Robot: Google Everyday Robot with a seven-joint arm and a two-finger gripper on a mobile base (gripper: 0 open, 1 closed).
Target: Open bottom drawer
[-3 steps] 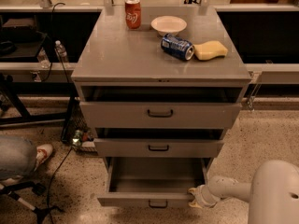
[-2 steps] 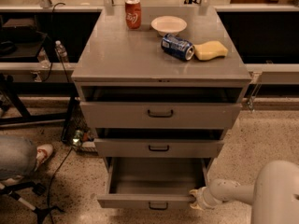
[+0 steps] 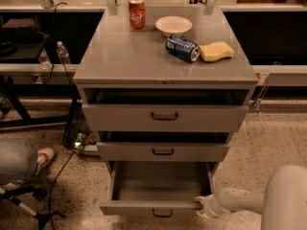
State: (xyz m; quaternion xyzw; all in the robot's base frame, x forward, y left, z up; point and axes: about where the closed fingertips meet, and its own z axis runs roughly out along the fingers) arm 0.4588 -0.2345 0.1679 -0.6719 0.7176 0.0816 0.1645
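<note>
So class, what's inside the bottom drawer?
The bottom drawer shows bare grey floor; its back is hidden under the drawer above. The claw is at its front right corner.

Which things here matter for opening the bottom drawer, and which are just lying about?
For the job: bottom drawer, pulled out; gripper at its front right corner.
Lying about: red can, white bowl, blue can on its side, yellow sponge, all on the cabinet top.

One camera sits high in front of the cabinet (image 3: pixel 201 120) and looks down at it from quite near. The worktop (image 3: pixel 120 56) fills the top of the view, the bottom drawer (image 3: pixel 158 188) the low edge. The gripper (image 3: pixel 204 206) is low on the right, at that drawer's front corner.
</note>
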